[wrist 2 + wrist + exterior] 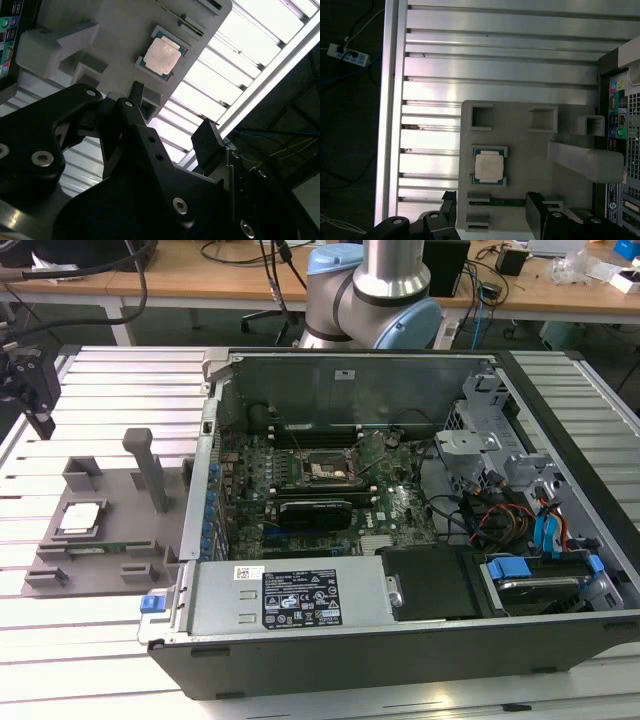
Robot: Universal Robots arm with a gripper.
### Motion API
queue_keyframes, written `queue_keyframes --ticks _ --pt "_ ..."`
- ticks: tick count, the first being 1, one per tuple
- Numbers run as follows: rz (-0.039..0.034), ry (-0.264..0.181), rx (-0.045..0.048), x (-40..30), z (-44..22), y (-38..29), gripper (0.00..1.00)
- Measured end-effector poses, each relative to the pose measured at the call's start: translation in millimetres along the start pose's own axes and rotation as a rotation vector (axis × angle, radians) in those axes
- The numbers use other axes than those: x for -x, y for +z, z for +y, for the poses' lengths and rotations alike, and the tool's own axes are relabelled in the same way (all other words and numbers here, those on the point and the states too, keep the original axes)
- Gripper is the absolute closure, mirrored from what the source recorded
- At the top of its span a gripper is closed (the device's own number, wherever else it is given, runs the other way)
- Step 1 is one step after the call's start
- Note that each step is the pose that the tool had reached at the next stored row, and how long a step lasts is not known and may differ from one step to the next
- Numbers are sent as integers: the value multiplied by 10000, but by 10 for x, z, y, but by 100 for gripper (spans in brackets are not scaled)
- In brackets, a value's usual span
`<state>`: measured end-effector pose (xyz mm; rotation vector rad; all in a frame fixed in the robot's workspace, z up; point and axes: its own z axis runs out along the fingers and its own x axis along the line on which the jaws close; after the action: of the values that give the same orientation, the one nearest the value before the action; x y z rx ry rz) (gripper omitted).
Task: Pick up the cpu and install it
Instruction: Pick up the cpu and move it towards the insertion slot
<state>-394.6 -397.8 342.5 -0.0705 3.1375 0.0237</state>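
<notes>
My fingers [449, 201] stand wide apart and hold nothing. The gap between them is broader than the cpu. My gripper [491, 200] hangs raised over the work and touches no surface. In the second wrist view the same spread shows, one finger to each side of an open space.

The cpu [489, 167] lies flat with its silver-grey top up. It is seated in a shallow framed recess of the grey fixture plate [530, 155]. In both wrist views it shows beyond my fingertips, apart from them. In the exterior view the cpu [80, 517] sits in the half of the plate toward the exterior view's left, away from the plate's corners.

A thin green strip [507, 201] lies in a slot just beside the cpu's recess. Two square pockets [481, 116] stand along the plate's opposite edge. A grey upright post [148, 468] rises from the plate's side nearest the computer case.

The plate rests on the slatted metal tabletop [120, 370], and its edge is just beside the open computer case [350, 665]. The case lies on its side on the same tabletop. Inside it the motherboard [400, 505] faces up, with the black socket frame [325, 472] near its middle, well apart from the cpu. The arm's base [385, 285] stands behind the case's far wall.
</notes>
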Motion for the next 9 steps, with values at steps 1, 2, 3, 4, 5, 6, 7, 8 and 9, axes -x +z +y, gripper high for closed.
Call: queue_keyframes --ticks 1,2,3,4,5,6,7,8,9 --pt "0 0 0 0 0 6 34" --pt "0 0 0 0 0 16 34" --pt "0 0 0 0 0 20 34" --pt "0 0 0 0 -1 25 34" --pt "0 0 0 0 -1 29 34" --pt "0 0 0 0 -1 33 34" --pt "0 0 0 0 -1 39 34" --pt "-1 0 0 0 -1 44 34" --pt "0 0 0 0 -1 47 34"
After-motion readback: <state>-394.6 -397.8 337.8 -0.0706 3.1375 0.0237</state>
